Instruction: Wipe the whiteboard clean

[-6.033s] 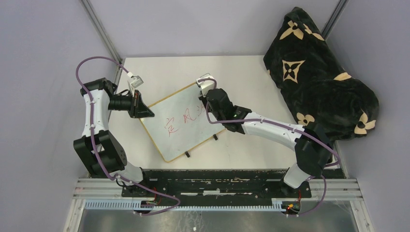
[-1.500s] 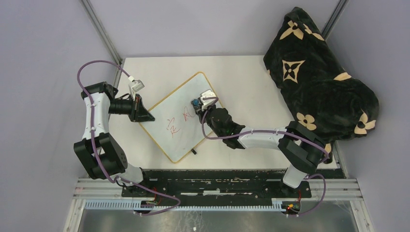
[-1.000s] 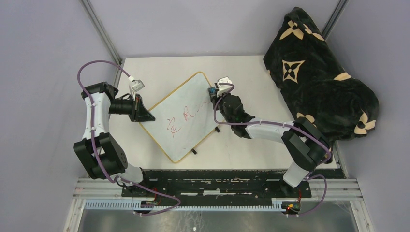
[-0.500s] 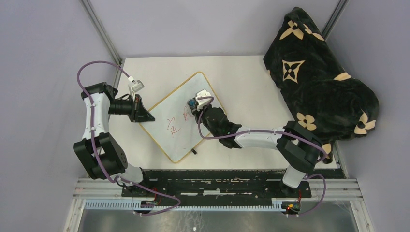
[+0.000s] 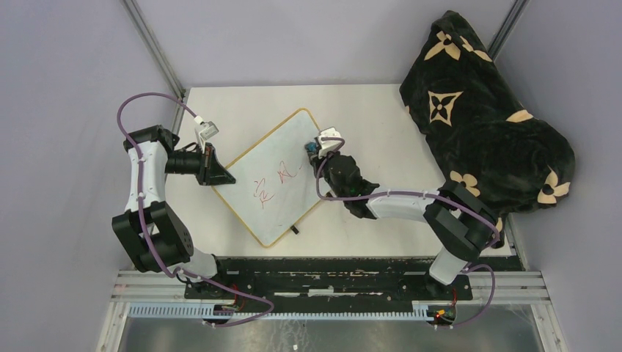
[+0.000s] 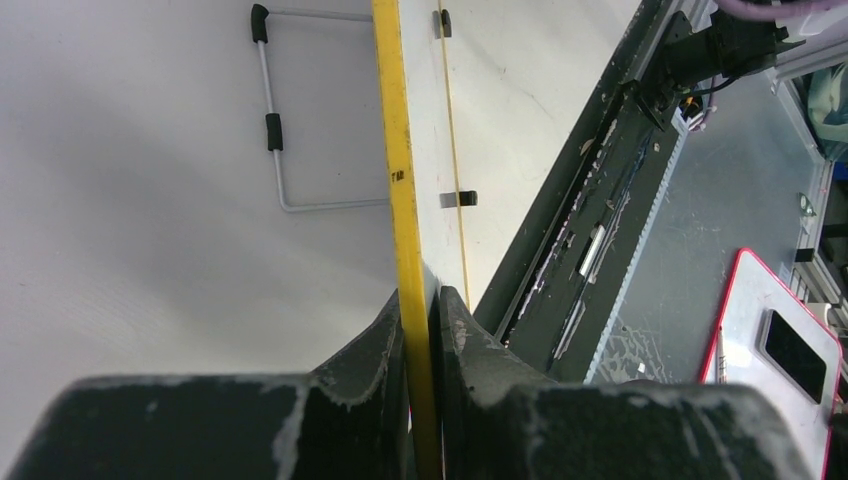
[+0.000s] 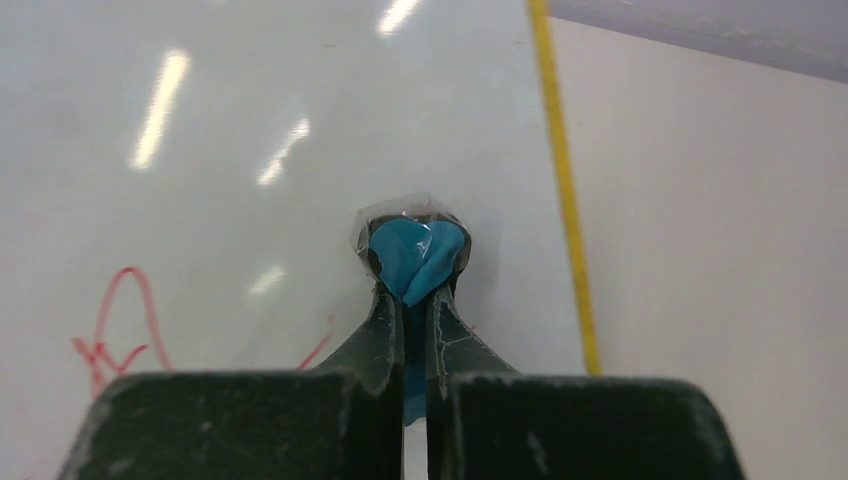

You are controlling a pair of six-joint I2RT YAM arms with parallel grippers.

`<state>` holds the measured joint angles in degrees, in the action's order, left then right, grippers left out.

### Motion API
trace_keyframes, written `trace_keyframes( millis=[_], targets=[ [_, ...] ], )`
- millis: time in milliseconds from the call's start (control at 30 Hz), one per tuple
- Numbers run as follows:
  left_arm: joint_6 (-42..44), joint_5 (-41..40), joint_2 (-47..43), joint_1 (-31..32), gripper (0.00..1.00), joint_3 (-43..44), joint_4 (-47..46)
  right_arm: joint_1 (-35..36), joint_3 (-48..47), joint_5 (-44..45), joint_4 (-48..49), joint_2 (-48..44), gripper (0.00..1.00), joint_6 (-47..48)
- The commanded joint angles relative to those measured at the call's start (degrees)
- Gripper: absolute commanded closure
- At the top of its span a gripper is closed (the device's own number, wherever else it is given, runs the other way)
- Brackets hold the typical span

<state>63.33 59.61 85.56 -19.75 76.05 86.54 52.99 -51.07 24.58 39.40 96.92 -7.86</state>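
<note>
Yellow-framed, the whiteboard (image 5: 282, 213) is standing tilted up in the middle of the worktop (image 5: 367, 110), its nearest corner pointing at 6 o'clock. I am pinching its frame (image 6: 400, 150) at the board's 9 o'clock edge with the left gripper (image 6: 418, 310), jaws nearly together on that thin rim. I judge this is to stop the board sliding under the wiping. At the board's centre, red writing (image 5: 273, 185) is waiting, not yet wiped. Farther out, toward the board's 2 o'clock edge, the right gripper (image 7: 415, 300) is squeezing a blue wad (image 7: 415, 258) wrapped in clear film and pressing it on the white surface as the eraser. Beyond, at the worktop's 2 o'clock, a black patterned blanket (image 5: 484, 125) is lying out of the way.
</note>
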Motion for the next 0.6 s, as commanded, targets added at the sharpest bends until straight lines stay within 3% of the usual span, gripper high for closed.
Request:
trace_keyframes(
  millis=[0, 267, 567],
  targets=[
    [5.93, -3.35, -1.74, 0.43, 0.97, -0.60, -2.73, -5.92, 2.34, 2.24, -1.47, -2.74, 0.99, -1.49],
    [5.67, -3.19, -1.55, 0.49, 0.97, -0.57, -2.71, -7.70, 3.13, -2.18, -2.38, -4.14, 0.99, -4.59],
    [5.40, -3.07, -1.38, 0.73, 0.97, -0.62, -2.70, 1.37, -1.34, -2.21, -1.99, -0.07, 0.99, -5.09]
  ],
)
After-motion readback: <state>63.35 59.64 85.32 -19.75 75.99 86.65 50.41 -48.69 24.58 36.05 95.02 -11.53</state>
